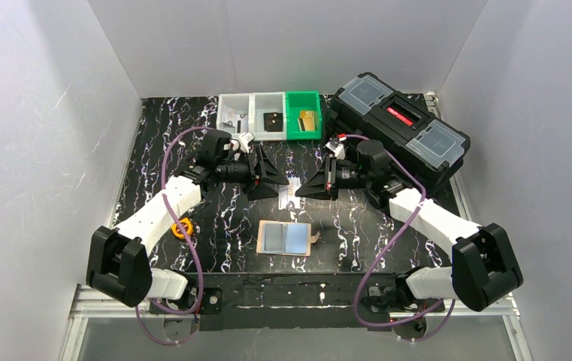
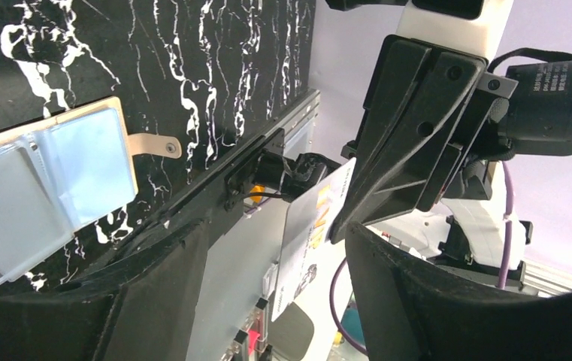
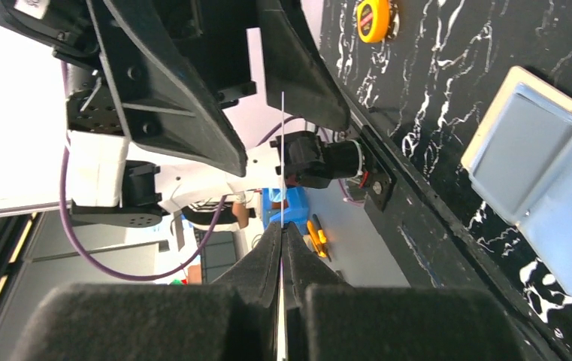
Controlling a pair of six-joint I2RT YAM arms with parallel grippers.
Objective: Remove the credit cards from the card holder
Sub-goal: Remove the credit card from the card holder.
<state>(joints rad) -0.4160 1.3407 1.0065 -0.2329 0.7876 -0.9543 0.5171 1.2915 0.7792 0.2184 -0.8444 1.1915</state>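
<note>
The card holder [image 1: 284, 238] lies open and flat on the counter [image 1: 215, 150], in front of and between the two arm bases. Its tan rim faces up, and its snap tab [image 2: 151, 144] extends from one side. Pale blue panels show in both halves; whether these are cards or pocket windows cannot be determined. The right pincer [image 1: 301, 189] is raised above the counter, behind the holder. Its fingers are pressed together on one thin pale card [image 2: 301, 248] with yellow print. The card is held roughly flat and clear of the holder. In the right wrist view, this card appears as a fine white line running out from between the pads. The left pincer [image 1: 281, 183] faces the right pincer tip to tip at the same height. Its fingers are spread wide, one on each side of the free end of the card, and neither visibly touches it. A black toolbox [image 1: 399, 124] sits at the far right of the counter. Two white bins [image 1: 252, 114] and one green bin [image 1: 303, 114] stand in a row to its left. A yellow tape measure [image 3: 373, 19] lies beside the left arm.
</note>
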